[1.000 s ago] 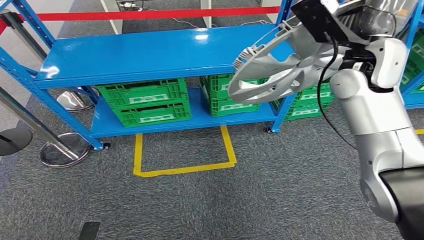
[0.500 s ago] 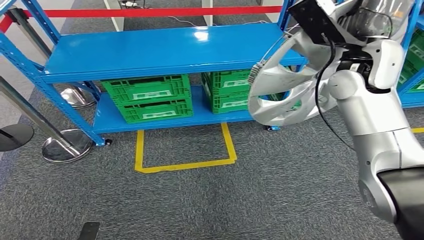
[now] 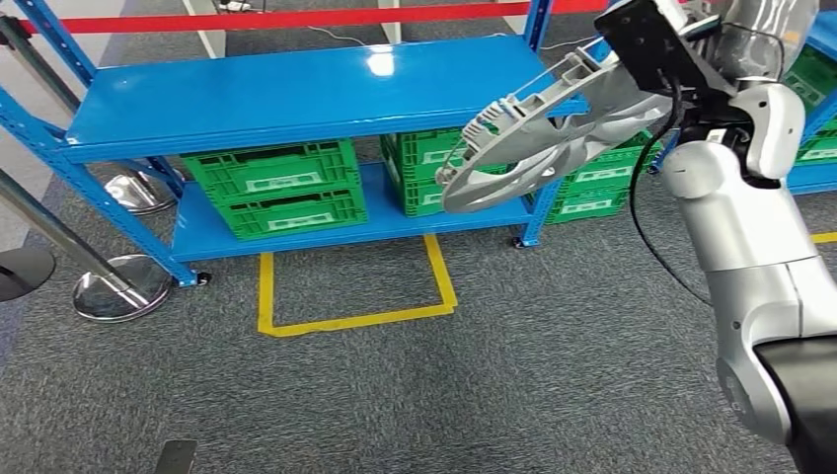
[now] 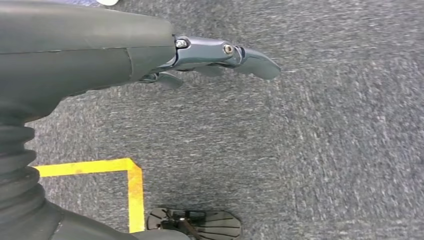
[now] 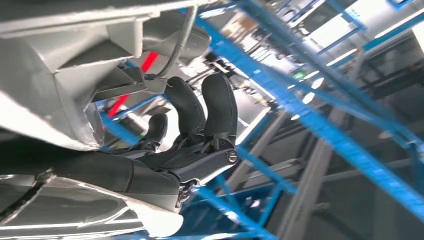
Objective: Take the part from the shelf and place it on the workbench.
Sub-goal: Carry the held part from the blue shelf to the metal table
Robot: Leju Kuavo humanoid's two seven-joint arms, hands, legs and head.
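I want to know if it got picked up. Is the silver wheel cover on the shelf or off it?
Off. The wheel cover hangs tilted in the air, held by the right hand.

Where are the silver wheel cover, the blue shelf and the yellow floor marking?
wheel cover (image 3: pixel 523 148), head view, silver spoked face.
blue shelf (image 3: pixel 276 94), head view, bare top board.
yellow floor marking (image 3: pixel 345 320), head view, near tape edge.

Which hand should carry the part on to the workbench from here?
The right hand. It already grips the silver wheel cover, lifted clear in front of the blue shelf. The left hand hangs over the carpet with nothing in it, away from the part.
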